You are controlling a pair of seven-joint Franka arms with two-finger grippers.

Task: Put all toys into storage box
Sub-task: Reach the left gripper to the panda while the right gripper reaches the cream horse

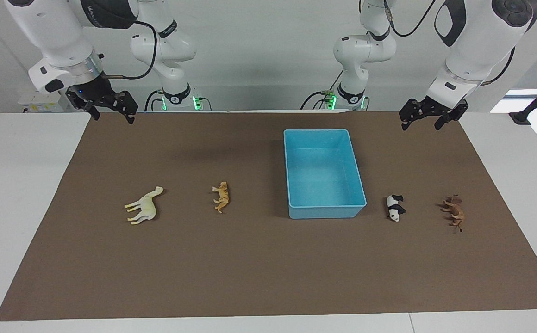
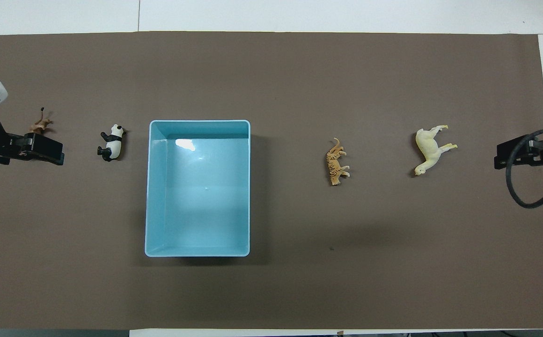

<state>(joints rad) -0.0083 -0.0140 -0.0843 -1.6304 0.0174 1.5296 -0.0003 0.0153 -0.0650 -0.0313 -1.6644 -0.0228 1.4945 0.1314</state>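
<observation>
The light blue storage box (image 1: 324,212) (image 2: 150,187) stands empty on the brown mat. All the toys lie on the mat outside it. The panda (image 1: 395,208) (image 2: 111,142) and the brown lion lie toward the left arm's end. The orange tiger (image 1: 222,196) (image 2: 337,161) and the cream camel (image 1: 144,206) (image 2: 430,150) lie toward the right arm's end. My left gripper (image 1: 422,124) (image 2: 58,152) hangs open and empty, raised over the mat's left end. My right gripper (image 1: 113,115) (image 2: 498,157) hangs open and empty likewise.
The brown mat (image 1: 268,268) covers most of the white table (image 1: 18,185). A black stand (image 1: 534,104) sits at the table's corner at the left arm's end. A black cable (image 2: 524,187) loops from the right gripper.
</observation>
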